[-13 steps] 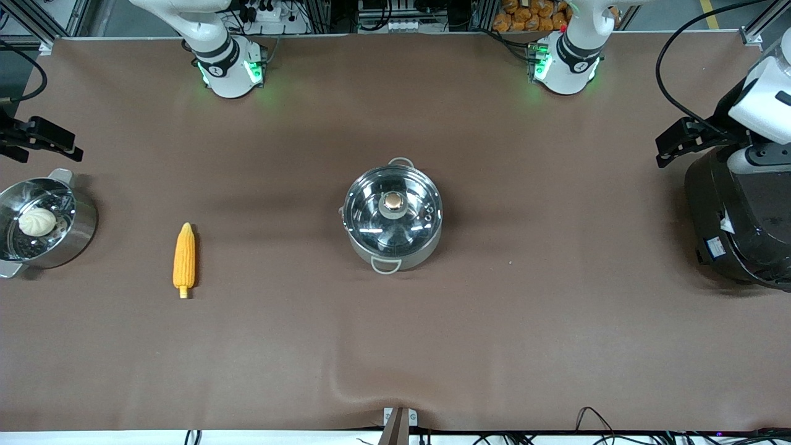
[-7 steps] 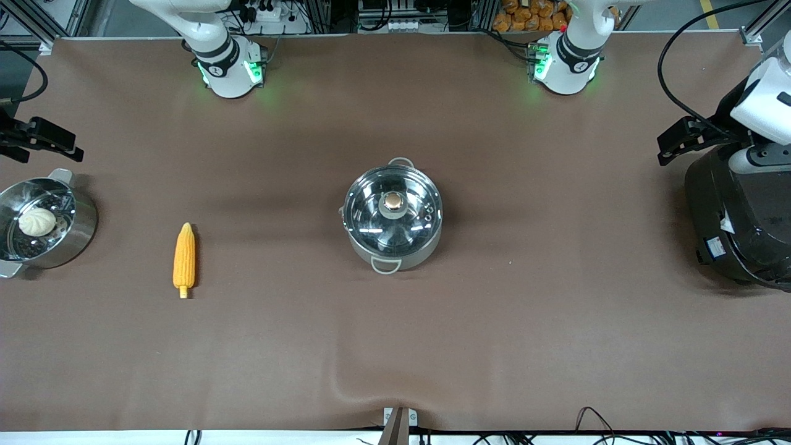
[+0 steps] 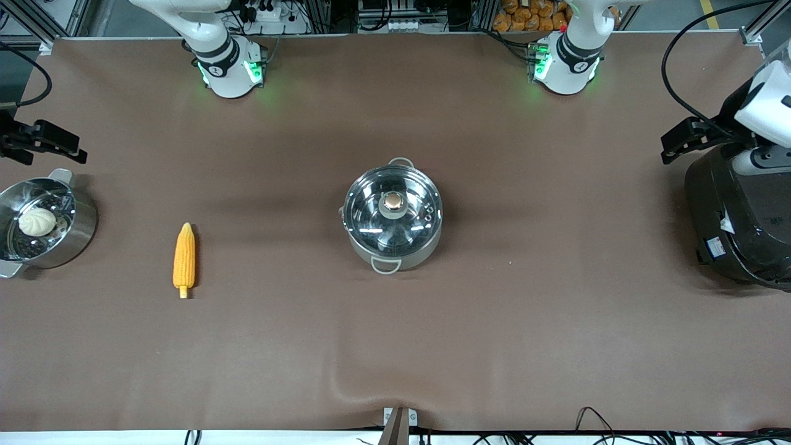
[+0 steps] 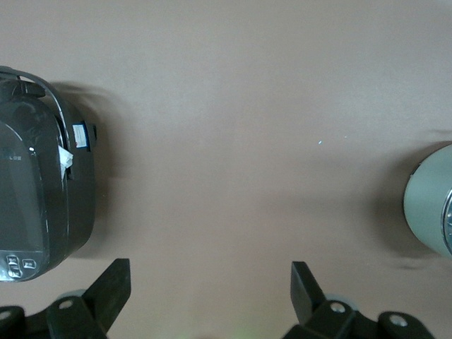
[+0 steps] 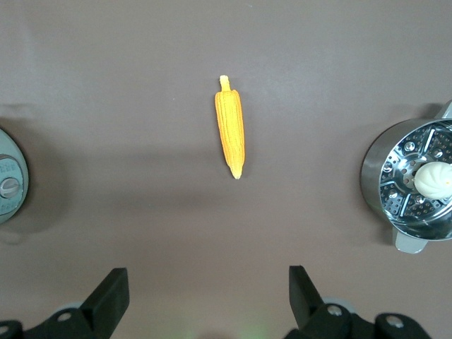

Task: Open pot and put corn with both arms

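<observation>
The steel pot [image 3: 393, 244] stands mid-table with its glass lid [image 3: 371, 210] on and the copper knob [image 3: 392, 200] on top. Its edge shows in the left wrist view [image 4: 431, 212] and the right wrist view [image 5: 7, 187]. The corn [image 3: 184, 259] lies on the cloth toward the right arm's end, its stalk stub toward the front camera; it also shows in the right wrist view [image 5: 231, 134]. My right gripper [image 3: 68, 148] [image 5: 208, 286] is open and empty, up over the table near the steamer pot. My left gripper [image 3: 676, 145] [image 4: 210, 282] is open and empty beside the rice cooker.
A steel steamer pot [image 3: 77, 235] [image 5: 381, 176] with a white bun [image 3: 37, 221] [image 5: 434, 180] stands at the right arm's end. A large black rice cooker [image 3: 735, 216] [image 4: 35, 198] stands at the left arm's end. The brown cloth [image 3: 395, 346] wrinkles near the front edge.
Both grippers have shifted very slightly at the table's ends. The pot, lid and corn have not moved.
</observation>
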